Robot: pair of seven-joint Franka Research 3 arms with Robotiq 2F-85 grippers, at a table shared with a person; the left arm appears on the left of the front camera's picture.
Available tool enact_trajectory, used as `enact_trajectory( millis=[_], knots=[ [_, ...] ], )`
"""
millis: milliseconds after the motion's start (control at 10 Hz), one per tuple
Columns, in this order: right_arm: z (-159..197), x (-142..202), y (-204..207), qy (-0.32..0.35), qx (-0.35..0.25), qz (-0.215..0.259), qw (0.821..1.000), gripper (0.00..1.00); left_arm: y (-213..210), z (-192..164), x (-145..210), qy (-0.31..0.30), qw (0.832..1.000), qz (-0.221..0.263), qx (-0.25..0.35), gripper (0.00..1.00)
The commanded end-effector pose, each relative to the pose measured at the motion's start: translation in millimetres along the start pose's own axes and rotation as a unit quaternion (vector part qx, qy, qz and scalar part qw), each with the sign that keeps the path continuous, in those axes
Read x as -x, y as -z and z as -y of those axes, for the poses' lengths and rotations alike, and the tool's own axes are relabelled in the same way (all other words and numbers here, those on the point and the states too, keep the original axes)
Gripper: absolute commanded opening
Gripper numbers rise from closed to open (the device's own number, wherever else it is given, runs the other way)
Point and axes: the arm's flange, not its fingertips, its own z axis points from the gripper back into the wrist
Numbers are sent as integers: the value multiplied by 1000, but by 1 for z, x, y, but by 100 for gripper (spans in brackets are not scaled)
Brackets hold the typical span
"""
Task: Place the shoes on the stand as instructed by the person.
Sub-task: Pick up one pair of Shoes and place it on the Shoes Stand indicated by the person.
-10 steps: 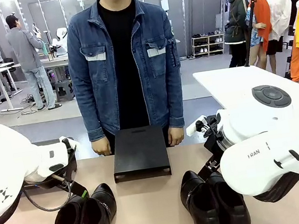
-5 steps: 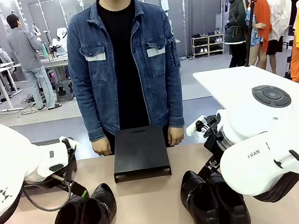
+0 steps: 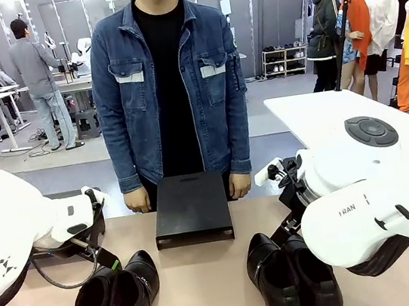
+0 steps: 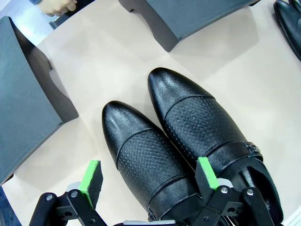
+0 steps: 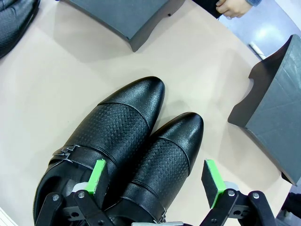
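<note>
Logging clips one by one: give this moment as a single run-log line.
left gripper: open over left pair | right gripper: open over right pair | centre stand: no shoes | person: standing behind it

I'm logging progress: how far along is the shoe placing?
Done: nothing yet; no shoe is on the stand, and the left pair and right pair sit on the table. In hand: the left end effector and right end effector are each open over a shoe, gripping nothing. Left: grasping and placing, once the person, hands down at the table's edge, gives a sign.
</note>
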Motion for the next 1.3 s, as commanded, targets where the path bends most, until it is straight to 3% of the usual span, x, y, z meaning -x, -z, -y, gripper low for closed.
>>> enact_trajectory(
  millis=[0,400,600,1200],
  knots=[
    [0,0,0,1,0,0,1000,100,0,-1,0,-1,1000,0,0,100],
    [0,0,0,0,0,0,1000,100,0,0,0,0,1000,0,0,100],
    [12,-11,-27,1,-33,8,999,100,-19,-12,-11,6,1000,-21,-10,100],
    [47,-24,-83,44,-184,-3,982,100,-76,-39,-22,-12,983,-34,178,100]
  ],
)
